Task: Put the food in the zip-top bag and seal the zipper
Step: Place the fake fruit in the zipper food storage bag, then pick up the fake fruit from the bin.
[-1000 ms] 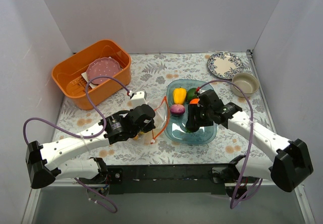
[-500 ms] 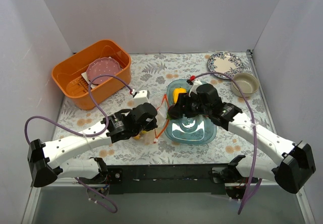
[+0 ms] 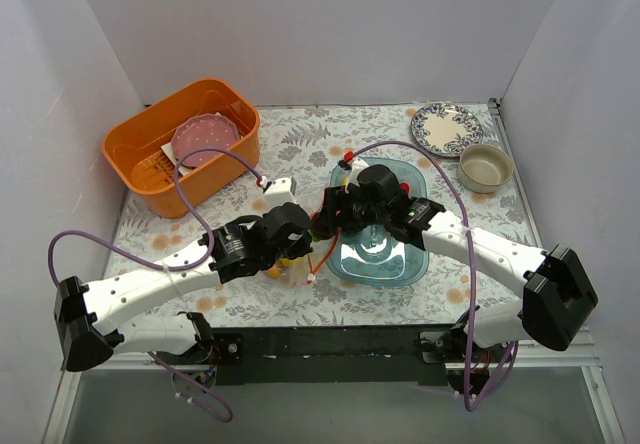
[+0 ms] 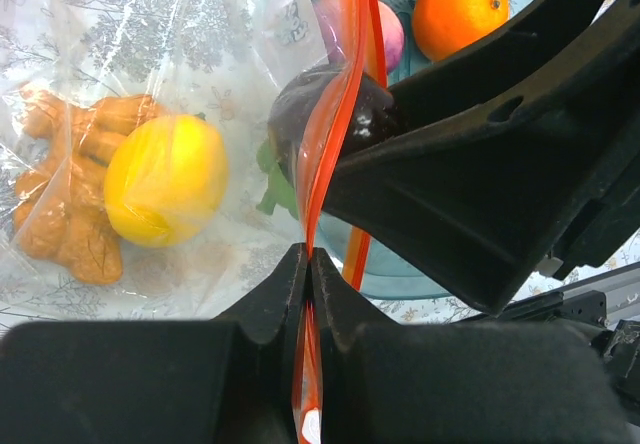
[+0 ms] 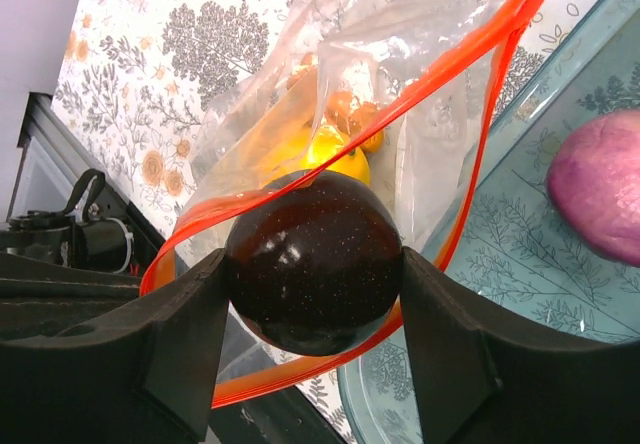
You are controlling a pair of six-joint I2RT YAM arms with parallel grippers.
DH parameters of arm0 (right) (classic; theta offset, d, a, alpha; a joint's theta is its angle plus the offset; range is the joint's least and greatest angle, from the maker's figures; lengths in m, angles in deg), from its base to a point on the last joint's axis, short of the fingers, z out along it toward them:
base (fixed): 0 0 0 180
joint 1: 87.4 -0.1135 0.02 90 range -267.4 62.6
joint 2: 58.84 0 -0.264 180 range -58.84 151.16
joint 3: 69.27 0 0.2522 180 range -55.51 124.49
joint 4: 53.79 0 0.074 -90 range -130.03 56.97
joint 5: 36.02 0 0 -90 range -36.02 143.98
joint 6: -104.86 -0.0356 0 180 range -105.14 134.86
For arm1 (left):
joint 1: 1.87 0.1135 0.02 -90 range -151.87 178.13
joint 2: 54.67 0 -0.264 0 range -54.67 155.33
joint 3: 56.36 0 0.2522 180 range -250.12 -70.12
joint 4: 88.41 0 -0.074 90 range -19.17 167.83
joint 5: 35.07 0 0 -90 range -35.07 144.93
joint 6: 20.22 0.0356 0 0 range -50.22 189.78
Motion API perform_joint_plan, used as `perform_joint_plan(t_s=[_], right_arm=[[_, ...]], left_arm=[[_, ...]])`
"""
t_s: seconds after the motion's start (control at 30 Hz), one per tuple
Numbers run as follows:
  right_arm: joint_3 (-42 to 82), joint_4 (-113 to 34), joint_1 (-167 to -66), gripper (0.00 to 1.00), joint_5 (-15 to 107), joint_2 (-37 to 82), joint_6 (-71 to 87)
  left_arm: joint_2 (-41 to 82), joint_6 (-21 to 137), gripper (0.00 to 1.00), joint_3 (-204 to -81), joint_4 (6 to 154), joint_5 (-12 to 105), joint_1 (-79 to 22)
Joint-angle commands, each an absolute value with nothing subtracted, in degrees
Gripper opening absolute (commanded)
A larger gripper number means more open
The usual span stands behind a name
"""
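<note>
Top external view first: the flowered table point(image 3: 250, 299) fills the floor of the cell. The orange basket point(image 3: 135, 164) sits at far left with a pink plate point(image 3: 205, 139) inside. At centre is the clear blue tray point(image 3: 405, 264), and both arms lean in over its left edge. A patterned plate point(image 3: 445, 127) and a beige bowl point(image 3: 486, 166) sit far right.

Now the zip-top bag point(image 4: 150, 54): it lies on the table just left of the tray, with its mouth facing the tray. The left gripper point(image 4: 308, 259) has its jaws pressed together on the zipper point(image 4: 345, 94), pinching the orange-red strip and holding it upright. The right gripper point(image 5: 312, 299) is opening around the dark round fruit point(image 5: 305, 249), one finger on each side. That fruit sits right at the bag's mouth, with the strip looping around it.

Inside the bag lie the lemon point(image 4: 165, 179) and, touching it, a tan knobbly piece point(image 4: 70, 214). On the tray side, the orange point(image 4: 460, 9) and the purple onion point(image 5: 605, 184) are outside the bag.
</note>
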State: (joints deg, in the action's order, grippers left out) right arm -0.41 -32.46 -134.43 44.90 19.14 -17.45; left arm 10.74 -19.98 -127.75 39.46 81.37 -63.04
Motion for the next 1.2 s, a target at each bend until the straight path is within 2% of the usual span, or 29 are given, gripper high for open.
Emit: perform_joint_plan(t_s=[0.0,0.1,0.2,0.5,0.63,0.8,0.9,1.0,1.17], right_arm=[[2.33,-35.02,-134.78,0.79,47.13,18.16,-16.16],[2.24,-34.85,-134.78,0.88,48.01,17.72,-16.16],[2.33,-33.97,-134.78,0.92,49.58,17.1,-16.16],[0.92,-28.53,-134.43,0.93,64.96,9.9,-17.22],[0.83,-26.07,-132.41,0.98,70.59,8.4,-17.75],[5.04,-22.37,-128.63,0.98,66.82,15.5,-15.02],[8.82,-20.0,-125.03,0.98,62.79,21.04,-12.84],[11.81,-19.64,-123.36,0.98,61.81,25.53,-10.81],[17.26,-17.45,-121.24,0.98,60.84,33.16,-8.78]], left_arm=[[7.82,-20.48,0.03,-129.54,39.34,82.44,-62.61],[6.94,-20.66,0.03,-129.98,38.81,83.23,-62.69],[6.5,-20.92,0.03,-130.24,38.28,83.67,-62.61],[4.23,-24.78,0.03,-131.2,33.19,88.94,-62.61],[0.8,-26.74,0.01,-132.35,30.37,93.69,-62.61],[-0.27,-24.0,0.06,-131.38,32.49,94.31,-62.61],[2.89,-25.84,0.06,-131.3,31.51,92.21,-62.61],[5.97,-27.15,0.01,-130.86,33.62,88.95,-62.61],[7.12,-26.2,0.01,-131.64,33.97,90.52,-62.61]])
